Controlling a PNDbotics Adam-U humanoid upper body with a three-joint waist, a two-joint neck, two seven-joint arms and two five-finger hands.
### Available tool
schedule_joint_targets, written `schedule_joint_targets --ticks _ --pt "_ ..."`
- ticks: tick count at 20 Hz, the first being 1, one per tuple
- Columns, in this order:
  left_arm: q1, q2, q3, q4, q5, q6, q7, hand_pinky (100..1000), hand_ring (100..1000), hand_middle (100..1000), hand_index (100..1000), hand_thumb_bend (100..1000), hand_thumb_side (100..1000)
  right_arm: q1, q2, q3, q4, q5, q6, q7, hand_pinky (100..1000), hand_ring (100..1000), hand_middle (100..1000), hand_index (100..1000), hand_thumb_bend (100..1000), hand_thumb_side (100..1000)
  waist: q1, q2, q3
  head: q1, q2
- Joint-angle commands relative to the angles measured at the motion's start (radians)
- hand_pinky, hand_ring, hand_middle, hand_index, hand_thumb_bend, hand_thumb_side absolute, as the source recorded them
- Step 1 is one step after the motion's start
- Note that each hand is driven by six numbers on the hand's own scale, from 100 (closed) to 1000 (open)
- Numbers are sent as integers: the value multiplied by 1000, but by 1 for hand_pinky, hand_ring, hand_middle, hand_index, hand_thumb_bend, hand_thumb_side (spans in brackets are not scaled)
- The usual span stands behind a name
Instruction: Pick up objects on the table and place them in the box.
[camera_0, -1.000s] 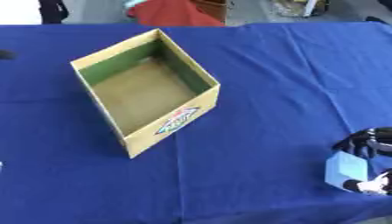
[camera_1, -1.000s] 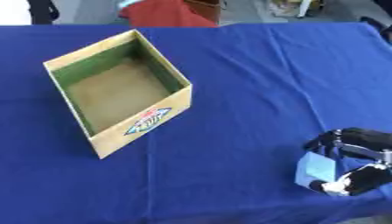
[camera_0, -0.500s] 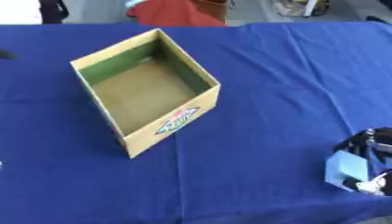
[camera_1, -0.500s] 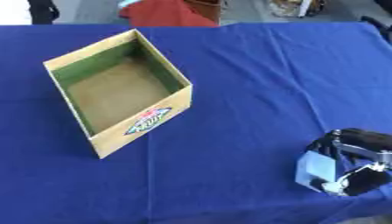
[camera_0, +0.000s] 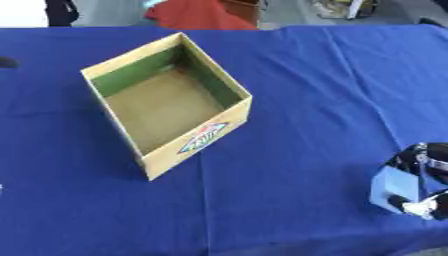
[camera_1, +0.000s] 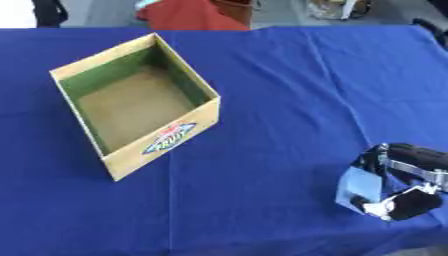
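Observation:
An open cardboard box (camera_1: 203, 116) with a green inner wall and a logo on its front stands empty at the table's left-middle. At the lower right my right hand (camera_1: 409, 174) has its black fingers and thumb curled round a light blue block, low over the blue cloth. Part of the object is hidden by the fingers. A dark fingertip of my left hand shows in the left eye view.
The blue cloth (camera_0: 306, 90) covers the whole table. A red object (camera_0: 197, 13) sits beyond the far edge. A dark fingertip of my left hand shows at the left edge.
The right hand with the blue object has barely moved. The box has not moved.

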Motion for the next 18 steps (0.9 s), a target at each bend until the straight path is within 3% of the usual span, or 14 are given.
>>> schedule_joint_targets --ticks 1,8,18 --pt "-5 15 2 -17 4 1 -1 588 823 684 730 171 943 -14 -29 -12 -16 -31 -9 -17 136 410 395 654 100 502 0 -11 0 -1 2" --pt "-4 15 1 -17 5 3 -2 589 823 686 731 171 942 -65 -33 -27 -23 -34 -8 -15 137 418 404 657 100 468 -1 -15 1 -1 2" --pt "-2 14 -2 -17 10 5 -6 590 823 687 732 172 941 -319 27 5 -31 -14 4 62 127 420 409 659 100 451 -3 -25 13 2 -1"
